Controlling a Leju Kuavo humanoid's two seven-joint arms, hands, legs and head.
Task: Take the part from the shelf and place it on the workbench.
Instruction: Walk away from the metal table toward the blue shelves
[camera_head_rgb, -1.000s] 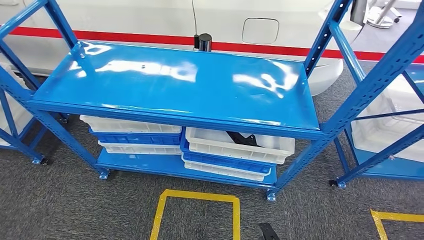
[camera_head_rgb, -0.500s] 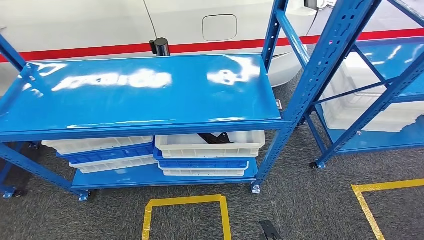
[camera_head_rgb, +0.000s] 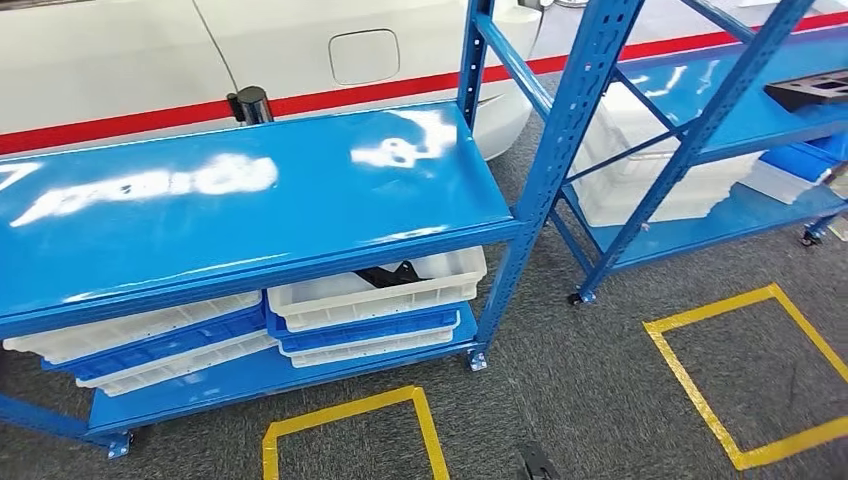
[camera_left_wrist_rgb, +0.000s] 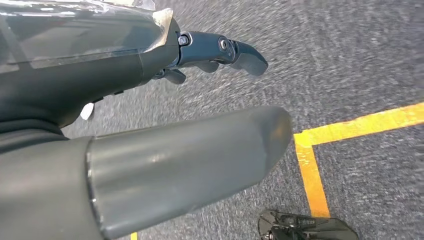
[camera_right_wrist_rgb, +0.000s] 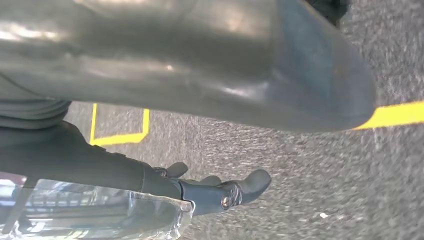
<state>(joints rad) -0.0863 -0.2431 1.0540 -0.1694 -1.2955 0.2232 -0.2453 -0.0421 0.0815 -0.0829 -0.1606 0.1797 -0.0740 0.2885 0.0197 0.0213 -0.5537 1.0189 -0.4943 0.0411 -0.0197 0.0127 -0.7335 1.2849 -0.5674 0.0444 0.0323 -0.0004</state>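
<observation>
Lying in a white bin (camera_head_rgb: 375, 290), part (camera_head_rgb: 388, 274); hands hang apart.

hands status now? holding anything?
Left hand: open, holds nothing, hanging over the carpet.
Right hand: open, holds nothing, also over the carpet.

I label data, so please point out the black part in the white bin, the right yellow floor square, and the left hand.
black part (camera_head_rgb: 388, 274), head view, its top.
yellow floor square (camera_head_rgb: 683, 373), head view, left tape line.
left hand (camera_left_wrist_rgb: 180, 165), left wrist view, thumb.
</observation>
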